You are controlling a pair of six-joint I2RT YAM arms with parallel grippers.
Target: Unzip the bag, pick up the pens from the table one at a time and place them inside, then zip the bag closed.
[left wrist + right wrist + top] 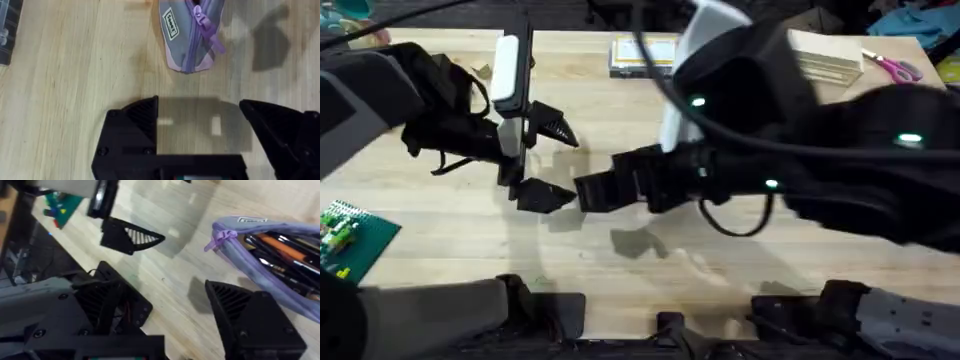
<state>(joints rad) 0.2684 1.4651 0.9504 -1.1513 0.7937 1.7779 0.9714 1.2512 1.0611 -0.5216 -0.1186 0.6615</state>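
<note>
right claw [200, 315] gapes beside bag [280, 260] — pens [282, 250] inside.

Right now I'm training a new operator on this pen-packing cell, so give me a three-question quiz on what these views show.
1. True or false: the bag is zipped shut.
2. What lies inside the bag? A) scissors B) pens C) nothing
3. Fill in: the left tool is ____, above the table.

Key: 1 false, its mouth gapes in the right wrist view; 2 B; 3 open, holding nothing.
</note>
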